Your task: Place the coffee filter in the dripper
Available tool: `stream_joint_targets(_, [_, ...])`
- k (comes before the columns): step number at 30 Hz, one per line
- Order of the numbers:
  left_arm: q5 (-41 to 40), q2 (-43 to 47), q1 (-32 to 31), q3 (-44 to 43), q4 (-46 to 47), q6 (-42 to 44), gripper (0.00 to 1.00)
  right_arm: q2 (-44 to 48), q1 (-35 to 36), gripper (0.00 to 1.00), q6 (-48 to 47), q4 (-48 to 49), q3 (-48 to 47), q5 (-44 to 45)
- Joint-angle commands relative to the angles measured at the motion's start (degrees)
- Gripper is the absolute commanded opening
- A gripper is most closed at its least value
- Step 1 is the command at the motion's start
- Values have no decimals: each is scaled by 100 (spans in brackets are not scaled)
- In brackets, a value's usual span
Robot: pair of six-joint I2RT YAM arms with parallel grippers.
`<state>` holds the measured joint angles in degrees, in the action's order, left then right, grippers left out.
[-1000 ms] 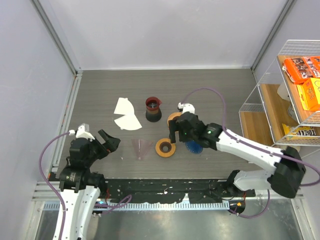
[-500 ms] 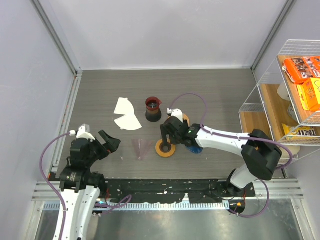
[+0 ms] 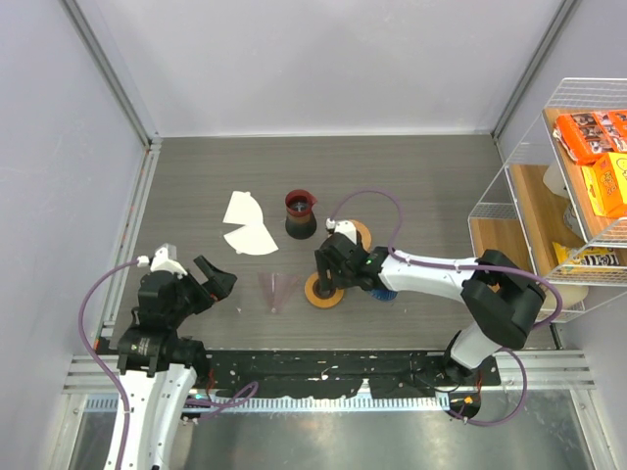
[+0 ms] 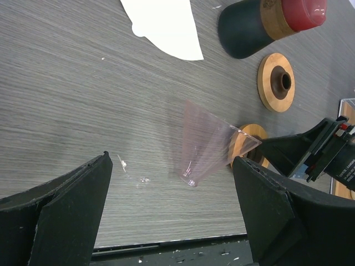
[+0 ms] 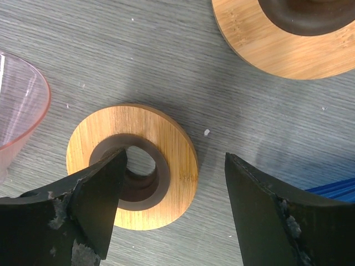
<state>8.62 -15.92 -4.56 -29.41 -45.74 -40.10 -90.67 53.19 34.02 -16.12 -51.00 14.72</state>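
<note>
Two white coffee filters (image 3: pixel 245 210) (image 3: pixel 254 240) lie flat at the back left; one filter (image 4: pixel 166 22) shows in the left wrist view. The dark blue dripper (image 3: pixel 383 290) lies on its side under my right arm, only its ribbed edge (image 5: pixel 335 187) showing. My right gripper (image 3: pixel 328 278) (image 5: pixel 175 160) is open low over the near orange ring (image 5: pixel 133 173), one finger above the ring's hole and the other off its right rim. My left gripper (image 3: pixel 212 283) (image 4: pixel 172 163) is open near the table's front left, holding nothing.
A pale pink cone (image 3: pixel 277 291) (image 4: pixel 206 143) lies on its side left of the near ring (image 3: pixel 323 290). A second orange ring (image 3: pixel 347 233) (image 5: pixel 288 33) and a dark cup with a red top (image 3: pixel 300 213) stand behind. A wire rack (image 3: pixel 573 186) of boxes is at the right.
My right arm has swung left, from above the blue dripper to over the near orange ring, and its jaws have narrowed a little. The left arm has not moved.
</note>
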Motion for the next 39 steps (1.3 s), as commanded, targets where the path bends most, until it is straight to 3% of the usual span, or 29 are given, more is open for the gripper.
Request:
stream_joint_targets(1, [131,10,-19,23,74,-7,99,-3,16,77,158,144,117,22])
stream_joint_targets(23, [175,-78,-19,-12,100,37,99,-328,25,62,351,522,231,-180])
stream_joint_targets(25, [166,-86,-19,-30,100,37,99,-276,16,54,360,522,249,-180])
stream_joint_targets(31, [175,-69,-19,-65,56,81,99,206,16,32,254,452,240,-215])
stream_joint_targets(39, [175,1,-10,-170,-23,160,99,1567,16,31,-44,66,258,21])
